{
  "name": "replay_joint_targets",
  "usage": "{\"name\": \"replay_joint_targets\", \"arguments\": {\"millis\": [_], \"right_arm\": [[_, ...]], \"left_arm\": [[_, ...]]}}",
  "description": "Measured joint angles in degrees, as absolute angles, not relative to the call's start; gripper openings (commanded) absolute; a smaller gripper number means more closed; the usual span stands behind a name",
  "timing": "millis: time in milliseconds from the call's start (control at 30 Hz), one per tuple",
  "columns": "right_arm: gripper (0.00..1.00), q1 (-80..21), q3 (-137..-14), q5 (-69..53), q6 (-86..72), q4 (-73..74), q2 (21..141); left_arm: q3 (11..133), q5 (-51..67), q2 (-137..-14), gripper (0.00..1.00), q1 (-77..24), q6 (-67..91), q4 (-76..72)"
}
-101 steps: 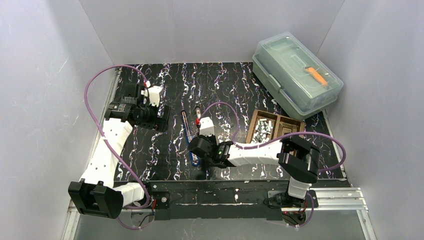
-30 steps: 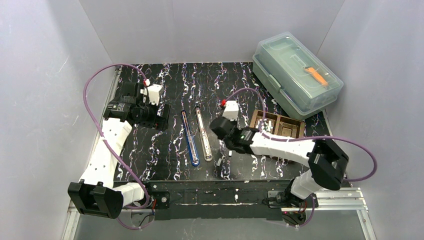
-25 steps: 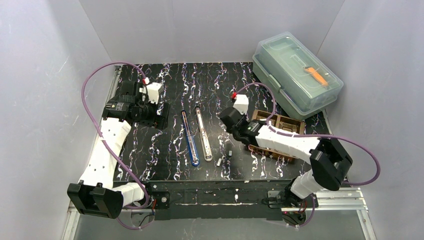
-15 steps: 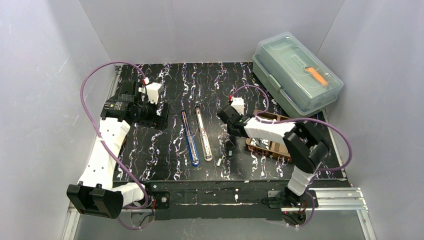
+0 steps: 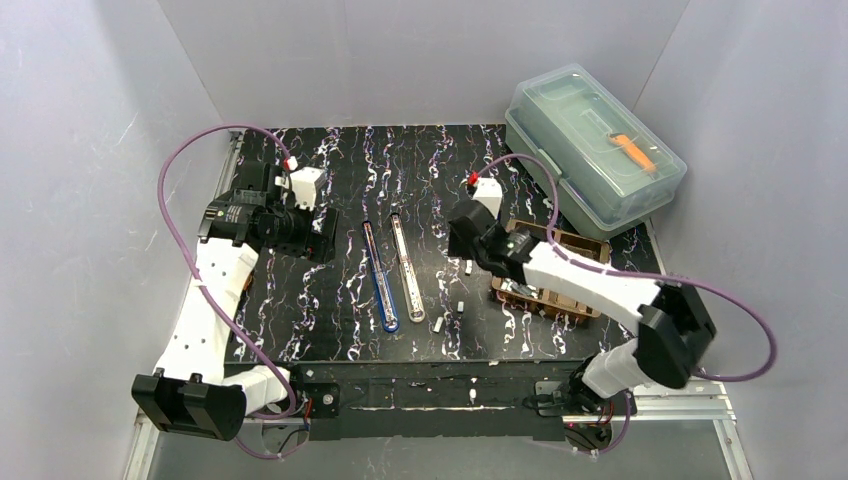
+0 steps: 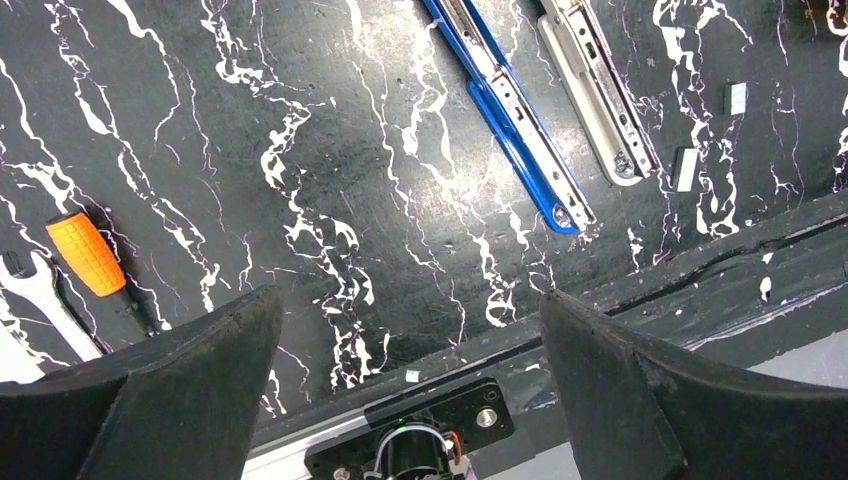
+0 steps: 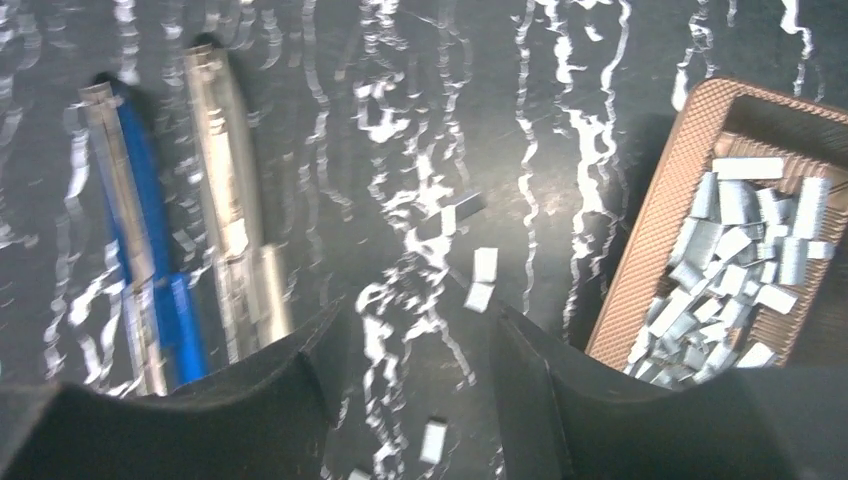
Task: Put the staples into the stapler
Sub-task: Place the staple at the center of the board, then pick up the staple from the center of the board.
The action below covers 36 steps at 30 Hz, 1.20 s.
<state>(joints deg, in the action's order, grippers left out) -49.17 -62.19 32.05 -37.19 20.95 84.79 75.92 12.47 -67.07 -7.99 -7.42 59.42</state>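
Observation:
Two long staplers lie on the black marbled table, a blue one (image 5: 381,290) (image 7: 140,250) and a whitish one (image 5: 407,275) (image 7: 230,210) side by side. The staples (image 7: 740,250) fill a brown tray (image 5: 585,246) (image 7: 660,230). A few loose strips (image 5: 461,305) (image 7: 485,265) lie on the table between staplers and tray. My right gripper (image 5: 467,258) (image 7: 418,315) hovers over those loose strips, jaws apart with nothing between them. My left gripper (image 5: 325,238) (image 6: 410,300) hangs wide open and empty left of the staplers (image 6: 505,110).
A clear lidded plastic box (image 5: 595,150) with an orange tool inside stands at the back right. An orange-handled screwdriver (image 6: 88,252) and a wrench (image 6: 40,300) lie at the left. The table's front edge (image 6: 700,250) is near the left gripper. Grey walls enclose the table.
My right gripper has moved from the front middle of the table back toward the tray and has opened from shut. The left arm has barely moved.

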Motion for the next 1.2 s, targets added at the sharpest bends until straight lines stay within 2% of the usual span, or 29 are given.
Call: {"name": "replay_joint_targets", "arguments": {"millis": [133, 367, 600, 1067, 1200], "right_arm": [[0.52, -56.58, -58.02, 32.88, -40.80, 21.39, 79.15], [0.52, -66.02, -49.76, 32.64, -48.58, 25.41, 81.41], [0.46, -66.46, -47.70, 32.64, -51.96, 25.12, 82.61], [0.45, -63.16, -47.46, 32.60, -50.85, 20.97, 88.60], [0.40, -61.93, -47.46, 32.14, -50.28, 20.16, 89.65]], "left_arm": [[75.92, 12.64, -66.87, 0.99, -7.99, -7.38, 60.03], [75.92, 12.69, -66.85, 0.99, -7.99, -7.25, 60.45], [75.92, 12.45, -66.48, 0.99, -7.99, -7.40, 60.49], [75.92, 12.03, -66.15, 0.99, -7.99, -7.70, 60.51], [75.92, 11.99, -66.17, 0.99, -7.99, -7.84, 60.51]]}}
